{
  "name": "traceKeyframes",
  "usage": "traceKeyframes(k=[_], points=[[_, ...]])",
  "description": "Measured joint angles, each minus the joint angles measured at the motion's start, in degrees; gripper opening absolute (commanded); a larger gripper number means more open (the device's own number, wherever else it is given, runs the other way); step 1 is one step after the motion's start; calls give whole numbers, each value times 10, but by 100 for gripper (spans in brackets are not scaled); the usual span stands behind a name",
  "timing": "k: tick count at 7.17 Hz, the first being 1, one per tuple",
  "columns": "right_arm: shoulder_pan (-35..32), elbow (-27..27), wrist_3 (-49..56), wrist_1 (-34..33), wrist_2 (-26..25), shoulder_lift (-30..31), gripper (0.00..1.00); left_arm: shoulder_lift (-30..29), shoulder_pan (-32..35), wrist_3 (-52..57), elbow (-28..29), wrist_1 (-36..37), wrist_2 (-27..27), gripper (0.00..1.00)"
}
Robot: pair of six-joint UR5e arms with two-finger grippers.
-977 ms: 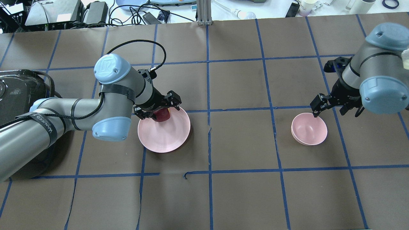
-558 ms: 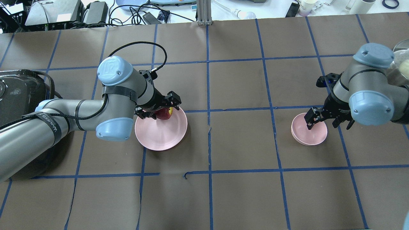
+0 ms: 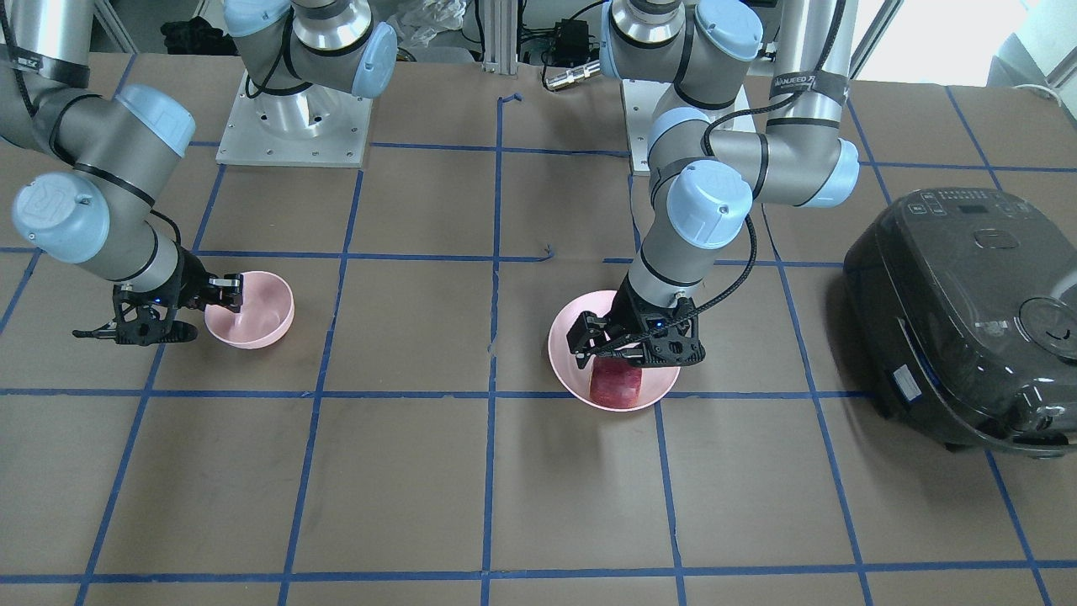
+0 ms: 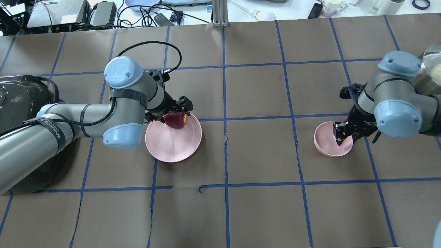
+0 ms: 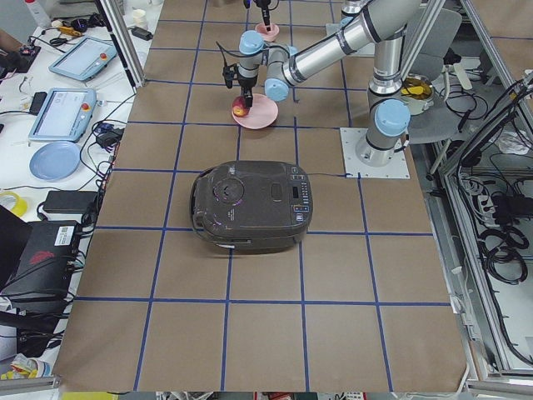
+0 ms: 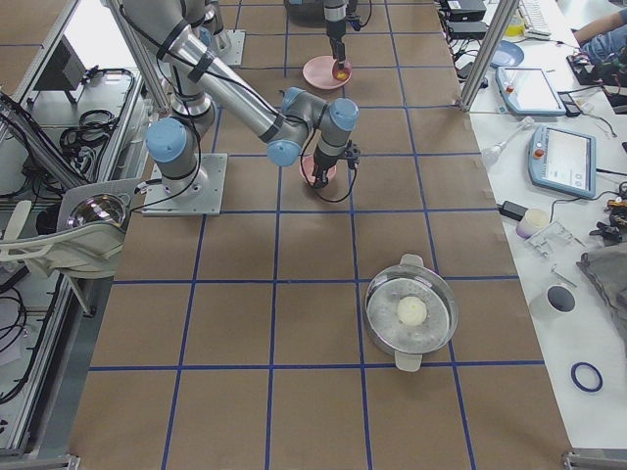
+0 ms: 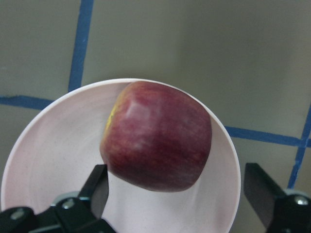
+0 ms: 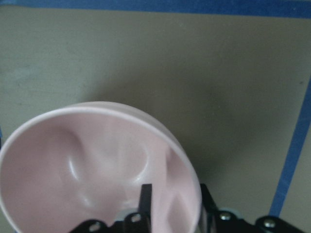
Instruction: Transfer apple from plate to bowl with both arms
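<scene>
Apple [image 4: 174, 121]: on plate [image 4: 172, 146], at its rim far from the robot; yellow patch turned toward bowl [image 4: 325, 142]; stem axis unclear.
Left gripper [image 7: 176, 180]: jaws open, one at each side of apple.
Right gripper [image 8: 175, 190]: jaws closing astride bowl rim.

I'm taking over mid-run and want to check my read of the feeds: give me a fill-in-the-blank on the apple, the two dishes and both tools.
1. The apple rests on the ___.
2. The left tool has its jaws ___ on either side of the apple.
3. The right tool has one finger on each side of the bowl's ___.
4. The bowl holds ___.
Missing words: plate; open; rim; nothing.
</scene>
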State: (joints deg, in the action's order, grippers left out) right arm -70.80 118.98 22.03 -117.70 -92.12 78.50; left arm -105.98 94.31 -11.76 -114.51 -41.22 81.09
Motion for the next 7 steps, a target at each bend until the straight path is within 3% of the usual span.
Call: traceKeyframes(k=[2,4,7], points=[[-3,-4,-2,9,-3,5,0,-6,0,79,10,0,0,100],[-22,-29,-30,28,49,10,0,-10,-1,123,24,-3,2,100],[-148,-77,-143,60,89,3,0,-23,-2,99,34,-11,5,100]])
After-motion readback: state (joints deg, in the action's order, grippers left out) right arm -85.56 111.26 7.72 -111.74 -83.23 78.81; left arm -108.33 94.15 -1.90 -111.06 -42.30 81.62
